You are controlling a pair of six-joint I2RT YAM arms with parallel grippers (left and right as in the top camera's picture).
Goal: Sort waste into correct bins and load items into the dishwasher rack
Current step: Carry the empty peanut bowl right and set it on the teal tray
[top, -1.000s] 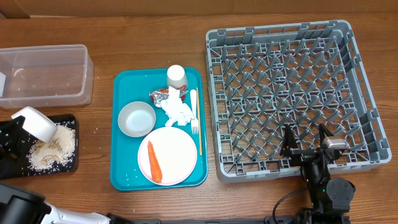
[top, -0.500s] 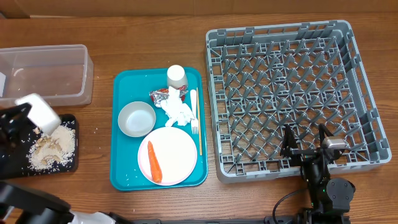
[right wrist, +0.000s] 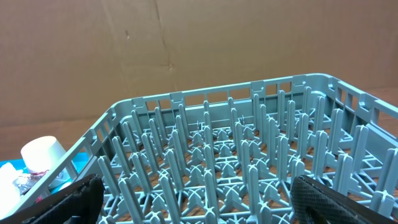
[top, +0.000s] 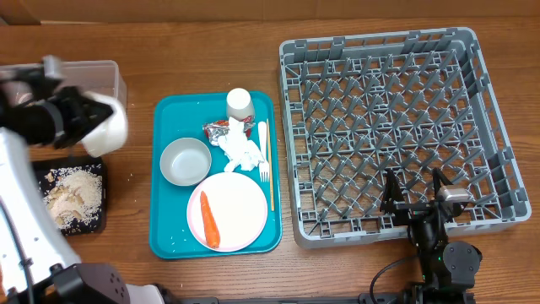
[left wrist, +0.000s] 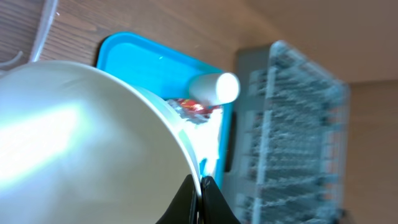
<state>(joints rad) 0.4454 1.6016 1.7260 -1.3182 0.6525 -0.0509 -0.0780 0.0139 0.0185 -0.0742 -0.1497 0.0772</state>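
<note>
Bowl (top: 107, 128), white, clamped in left gripper (top: 84, 121), aloft just left of teal tray (top: 160, 245). Black tray (top: 94, 162) held grain scraps (top: 72, 194). Carrot (top: 208, 218) lay on pink plate (top: 240, 207), parallel to teal tray's long side. Right gripper (top: 414, 192) jaws apart.

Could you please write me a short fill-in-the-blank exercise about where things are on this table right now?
1. The carrot lies on the pink ____.
2. The beige scraps sit in the ____ tray.
3. The left arm's jaws hold a white bowl near the clear ____.
4. The grey rack holds ____ dishes.
Missing words: plate; black; tub; no.
</note>
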